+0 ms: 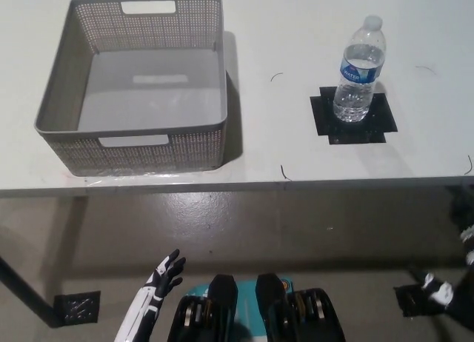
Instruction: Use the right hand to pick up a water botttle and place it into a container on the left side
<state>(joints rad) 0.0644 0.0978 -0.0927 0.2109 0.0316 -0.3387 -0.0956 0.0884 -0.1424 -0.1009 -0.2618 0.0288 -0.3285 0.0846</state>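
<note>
Nothing has been picked up yet. The water bottle stands upright on a black square mat toward the counter's right end — likely its marked start spot. The empty grey basket waits at the left end, near the front edge. Below that edge, the white left hand rests with fingers spread; the black right hand hangs low and blurred — I cannot tell its state.

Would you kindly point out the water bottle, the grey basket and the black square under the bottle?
water bottle [361, 69], head view, on its blue label.
grey basket [137, 148], head view, on its near perforated wall.
black square [381, 121], head view, on its bare right part.
</note>
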